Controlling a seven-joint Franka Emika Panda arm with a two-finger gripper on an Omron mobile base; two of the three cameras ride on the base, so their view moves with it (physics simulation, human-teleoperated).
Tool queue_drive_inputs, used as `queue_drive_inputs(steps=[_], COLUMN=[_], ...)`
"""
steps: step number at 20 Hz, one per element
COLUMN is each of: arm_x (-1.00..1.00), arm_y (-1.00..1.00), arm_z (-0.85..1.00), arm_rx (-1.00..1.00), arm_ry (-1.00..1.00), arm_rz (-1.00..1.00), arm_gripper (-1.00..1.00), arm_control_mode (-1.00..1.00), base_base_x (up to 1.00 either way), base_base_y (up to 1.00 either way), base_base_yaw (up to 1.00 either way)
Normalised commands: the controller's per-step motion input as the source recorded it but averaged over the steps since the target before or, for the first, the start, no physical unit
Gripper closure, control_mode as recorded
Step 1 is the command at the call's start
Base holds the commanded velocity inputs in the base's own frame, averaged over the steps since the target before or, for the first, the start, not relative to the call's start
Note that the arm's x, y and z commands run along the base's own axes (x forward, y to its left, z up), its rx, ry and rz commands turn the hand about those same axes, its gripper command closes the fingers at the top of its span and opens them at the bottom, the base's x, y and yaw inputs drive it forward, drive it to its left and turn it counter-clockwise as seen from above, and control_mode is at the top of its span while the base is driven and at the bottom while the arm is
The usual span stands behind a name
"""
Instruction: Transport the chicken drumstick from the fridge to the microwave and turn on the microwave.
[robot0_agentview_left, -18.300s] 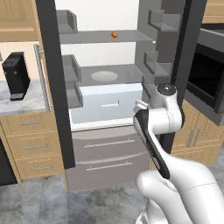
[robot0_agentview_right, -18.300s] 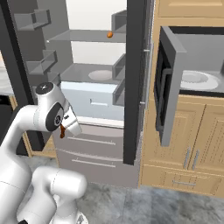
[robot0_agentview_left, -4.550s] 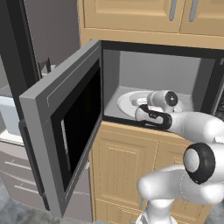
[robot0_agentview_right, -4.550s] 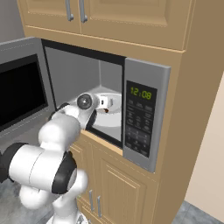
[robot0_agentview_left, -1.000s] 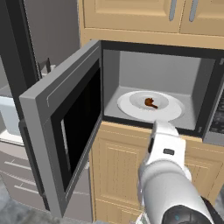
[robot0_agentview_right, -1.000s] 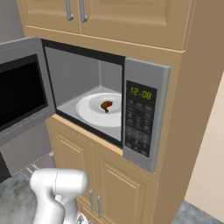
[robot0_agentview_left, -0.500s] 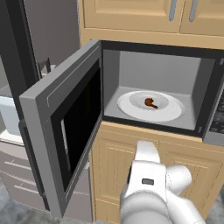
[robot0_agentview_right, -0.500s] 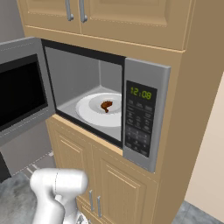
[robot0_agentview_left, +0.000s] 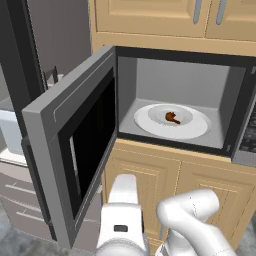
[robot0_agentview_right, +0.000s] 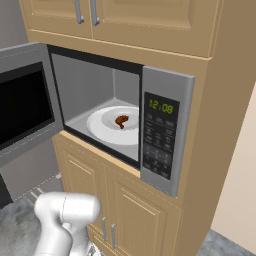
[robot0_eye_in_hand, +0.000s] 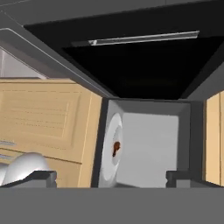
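Drumstick (robot0_agentview_left: 172, 118): lay on the plate (robot0_agentview_left: 150, 119) inside the microwave (robot0_agentview_right: 165, 132).
Door (robot0_agentview_left: 75, 150): stood swung wide off the microwave.
Claw (robot0_eye_in_hand: 111, 177): empty, fingers spread, outside the microwave.

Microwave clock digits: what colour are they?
Green, on a dark display at the top of the microwave control panel; the right base view shows it best.

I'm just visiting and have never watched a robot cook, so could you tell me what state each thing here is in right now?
microwave door: swung wide open.
chicken drumstick: lying on the turntable plate, released.
turntable plate: inside the microwave, holding the drumstick.
microwave display: lit, showing a clock time.
upper cabinet doors: closed.
lower cabinet doors: closed.
tool: open, empty, outside the microwave.
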Motion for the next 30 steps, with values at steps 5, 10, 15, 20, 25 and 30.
queue_drive_inputs(steps=[5,10,15,20,25,30], arm_x=[-0.20,-0.09,-0.04,-0.01,0.00,0.02], arm_y=[0.47,0.43,0.39,0.38,0.39,0.35], arm_z=[-0.05,-0.14,-0.15,-0.18,-0.23,-0.22], arm_rx=[-0.09,-0.09,-0.08,-0.08,-0.10,-0.09], arm_ry=[-0.02,-0.01,0.00,0.00,0.00,0.00], arm_rz=[0.00,0.00,0.00,-0.01,-0.01,-0.03], arm_gripper=[-1.00,-1.00,-1.00,-1.00,-1.00,-1.00], arm_control_mode=[-1.00,-1.00,-1.00,-1.00,-1.00,-1.00], base_base_x=[0.00,0.00,0.00,0.00,0.00,0.00], base_base_y=[0.00,0.00,0.00,0.00,0.00,0.00], base_base_yaw=[0.00,0.00,0.00,0.00,0.00,0.00])
